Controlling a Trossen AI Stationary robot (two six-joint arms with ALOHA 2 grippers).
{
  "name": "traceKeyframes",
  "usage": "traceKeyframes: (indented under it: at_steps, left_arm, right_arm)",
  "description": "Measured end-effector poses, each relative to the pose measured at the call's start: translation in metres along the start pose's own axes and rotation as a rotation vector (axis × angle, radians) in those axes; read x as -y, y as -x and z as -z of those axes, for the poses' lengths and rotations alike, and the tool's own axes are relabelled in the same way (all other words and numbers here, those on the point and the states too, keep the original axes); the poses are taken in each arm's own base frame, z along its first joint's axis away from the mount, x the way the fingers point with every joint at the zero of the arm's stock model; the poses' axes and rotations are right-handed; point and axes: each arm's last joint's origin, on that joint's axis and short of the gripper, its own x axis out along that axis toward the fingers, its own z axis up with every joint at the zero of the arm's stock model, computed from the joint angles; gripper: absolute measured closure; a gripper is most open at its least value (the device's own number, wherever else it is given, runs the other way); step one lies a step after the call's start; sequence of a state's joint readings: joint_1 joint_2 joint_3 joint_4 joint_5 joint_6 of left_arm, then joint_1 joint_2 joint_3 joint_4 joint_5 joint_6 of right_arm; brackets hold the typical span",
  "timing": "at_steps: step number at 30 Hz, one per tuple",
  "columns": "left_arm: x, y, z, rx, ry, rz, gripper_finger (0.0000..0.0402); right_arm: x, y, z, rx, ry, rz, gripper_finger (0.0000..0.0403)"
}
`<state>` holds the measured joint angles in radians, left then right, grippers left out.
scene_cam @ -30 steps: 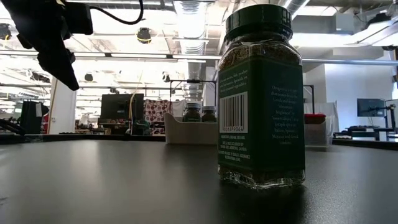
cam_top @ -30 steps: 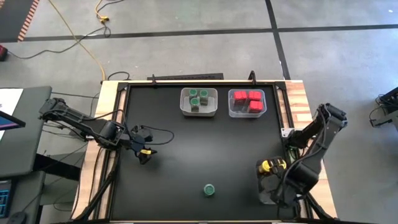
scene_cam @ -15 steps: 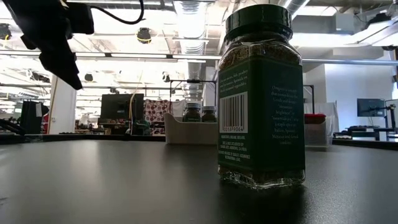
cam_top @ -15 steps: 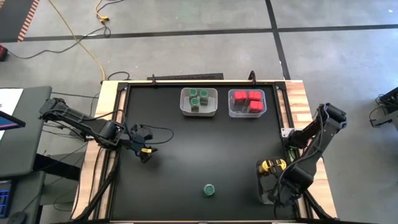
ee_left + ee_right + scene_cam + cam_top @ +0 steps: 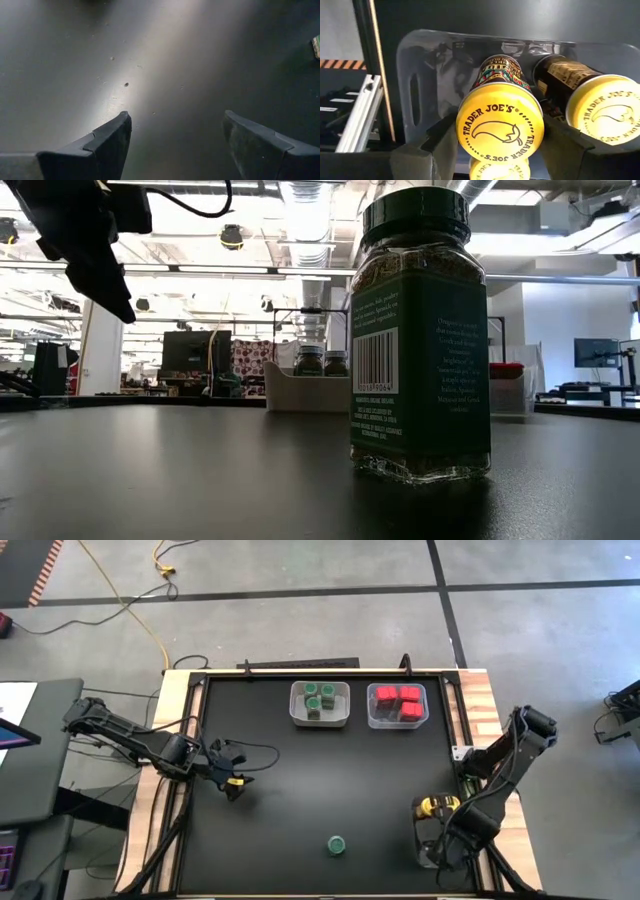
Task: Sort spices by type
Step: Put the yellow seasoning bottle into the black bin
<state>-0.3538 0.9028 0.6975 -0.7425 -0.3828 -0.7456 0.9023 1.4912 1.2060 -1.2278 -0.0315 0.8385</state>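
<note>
My right gripper [image 5: 500,137] is shut on a yellow-lidded spice jar [image 5: 500,120] over a clear bin [image 5: 427,75] at the table's near right corner [image 5: 420,840]. Two more yellow-lidded jars [image 5: 607,107] stand in that bin. A lone green-lidded jar [image 5: 337,845] stands on its base near the table's front edge; it is large in the low view [image 5: 420,340]. At the far edge are a bin of green-lidded jars [image 5: 320,700] and a bin of red boxy spices [image 5: 397,705]. My left gripper [image 5: 232,786] hovers open above the table's left side, with nothing between its fingers [image 5: 112,140]. My right gripper pinches the jar between its two fingers, at opposite sides of the yellow lid [image 5: 464,131]. The fingers come from above, pointing down. The jar stands upright with its lid up, inside the bin's outline. Its base is hidden, so I cannot tell whether it rests on the bin's floor.
Black tabletop [image 5: 300,770] lies bare between the two arms and around the lone green jar. Wooden rails run along the table's left and right sides [image 5: 480,700]. The room behind the table shows in the low view.
My right gripper has sunk a little toward the clear bin at the near right, carrying the yellow-lidded jar and rolling slightly.
</note>
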Motion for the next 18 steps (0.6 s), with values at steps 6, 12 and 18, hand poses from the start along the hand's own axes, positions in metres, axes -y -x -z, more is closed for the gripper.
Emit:
traceKeyframes:
  at_steps: [6, 12, 18]
  left_arm:
    - [0.0, 0.0, 0.0, 0.0, 0.0, 0.0, 0.0105]
    - [0.0, 0.0, 0.0, 0.0, -0.005, 0.0, 0.0105]
    - [0.0, 0.0, 0.0, -0.001, -0.034, 0.0, 0.0105]
  right_arm:
    - [0.0021, 0.0002, -0.0027, 0.001, -0.064, -0.003, 0.0148]
    - [0.0052, 0.0003, -0.0068, 0.0, -0.182, -0.013, 0.0148]
    - [0.0041, 0.0006, -0.0097, 0.004, -0.287, -0.045, 0.0148]
